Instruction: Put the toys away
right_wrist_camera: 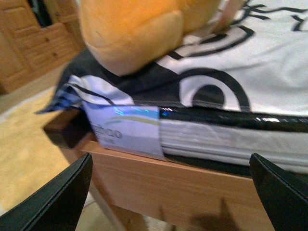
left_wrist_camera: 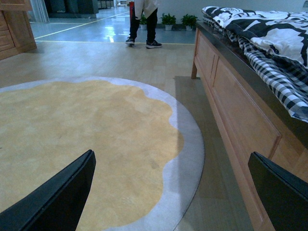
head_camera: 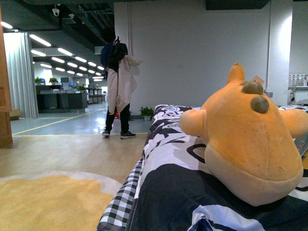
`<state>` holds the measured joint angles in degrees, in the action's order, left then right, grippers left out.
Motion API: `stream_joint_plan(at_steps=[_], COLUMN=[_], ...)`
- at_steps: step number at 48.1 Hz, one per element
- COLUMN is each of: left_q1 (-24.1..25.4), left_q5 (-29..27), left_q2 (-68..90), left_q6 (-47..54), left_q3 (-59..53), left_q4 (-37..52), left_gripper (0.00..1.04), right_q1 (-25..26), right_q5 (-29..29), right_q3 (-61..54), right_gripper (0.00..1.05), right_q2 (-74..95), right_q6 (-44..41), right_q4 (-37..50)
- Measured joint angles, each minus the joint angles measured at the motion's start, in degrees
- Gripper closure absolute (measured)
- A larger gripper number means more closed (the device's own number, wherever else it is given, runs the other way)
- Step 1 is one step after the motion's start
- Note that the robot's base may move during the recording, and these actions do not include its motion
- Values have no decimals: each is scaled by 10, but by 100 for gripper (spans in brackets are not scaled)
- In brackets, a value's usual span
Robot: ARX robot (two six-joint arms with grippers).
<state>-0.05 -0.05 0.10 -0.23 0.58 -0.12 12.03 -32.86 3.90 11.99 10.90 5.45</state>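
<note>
The toy, an orange-yellow plush animal (head_camera: 245,139) with a pointed ear and brownish-olive pads, lies on the bed's black-and-white quilt (head_camera: 168,159) at the right of the front view. Neither arm shows in that view. In the right wrist view the plush (right_wrist_camera: 139,29) rests on the quilt above the wooden bed frame (right_wrist_camera: 192,187). My right gripper (right_wrist_camera: 171,195) is open, level with the frame and below the toy, apart from it. My left gripper (left_wrist_camera: 175,192) is open over the floor beside the bed, nothing between its fingers.
A round yellow rug with a grey border (left_wrist_camera: 77,144) covers the floor left of the bed frame (left_wrist_camera: 240,115). A person (head_camera: 119,86) stands on the far floor. A wooden cabinet stands across the rug from the bed. Potted plants (left_wrist_camera: 178,20) line the far wall.
</note>
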Motion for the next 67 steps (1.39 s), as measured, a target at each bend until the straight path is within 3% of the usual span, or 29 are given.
stream_joint_plan(at_steps=[3, 7, 21, 32, 47, 67], left_q1=[0, 0, 0, 0, 0, 0], left_q5=[0, 0, 0, 0, 0, 0], left_q2=[0, 0, 0, 0, 0, 0], left_q6=[0, 0, 0, 0, 0, 0], left_q3=[0, 0, 0, 0, 0, 0], left_q4=[0, 0, 0, 0, 0, 0], left_gripper=[6, 6, 6, 6, 6, 6], right_q1=[0, -28, -239, -343, -345, -320], right_q5=[-11, 29, 224, 344, 421, 425], right_q3=[35, 84, 247, 335, 398, 367], right_gripper=[6, 6, 6, 6, 6, 6], right_q2=[45, 122, 318, 459, 595, 645], right_q6=[17, 28, -13, -83, -132, -137], right_q4=[51, 117, 187, 222, 253, 297])
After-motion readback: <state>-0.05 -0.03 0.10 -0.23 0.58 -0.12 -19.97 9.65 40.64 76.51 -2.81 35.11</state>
